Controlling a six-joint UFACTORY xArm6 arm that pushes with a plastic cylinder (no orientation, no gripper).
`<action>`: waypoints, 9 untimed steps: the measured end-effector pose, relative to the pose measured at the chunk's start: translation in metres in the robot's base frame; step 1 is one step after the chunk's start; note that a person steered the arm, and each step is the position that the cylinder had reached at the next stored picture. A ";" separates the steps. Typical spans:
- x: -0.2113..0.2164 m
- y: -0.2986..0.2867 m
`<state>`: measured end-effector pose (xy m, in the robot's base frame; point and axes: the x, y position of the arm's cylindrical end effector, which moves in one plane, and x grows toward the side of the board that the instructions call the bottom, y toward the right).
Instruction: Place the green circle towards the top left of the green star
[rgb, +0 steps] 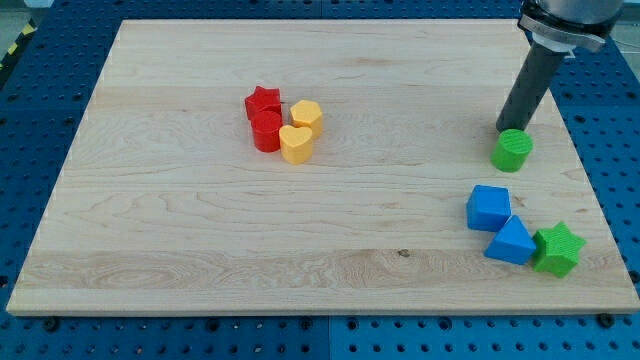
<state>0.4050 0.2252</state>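
Note:
The green circle (512, 150) lies near the board's right edge, about mid-height. The green star (557, 250) lies at the lower right, below and a little right of the circle. My tip (505, 129) sits just above the circle at its upper left, touching or nearly touching it. The dark rod rises from there towards the view's top right.
A blue cube (488, 207) and a blue triangle (511, 242) lie between the circle and the star, the triangle touching the star. A red star (263, 101), a red cylinder (266, 132), a yellow hexagon (307, 116) and a yellow heart (296, 144) cluster at upper centre-left. The wooden board (180, 220) ends close to the right of the green blocks.

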 end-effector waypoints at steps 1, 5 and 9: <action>0.002 0.000; 0.059 -0.002; 0.048 -0.012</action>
<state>0.4530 0.2131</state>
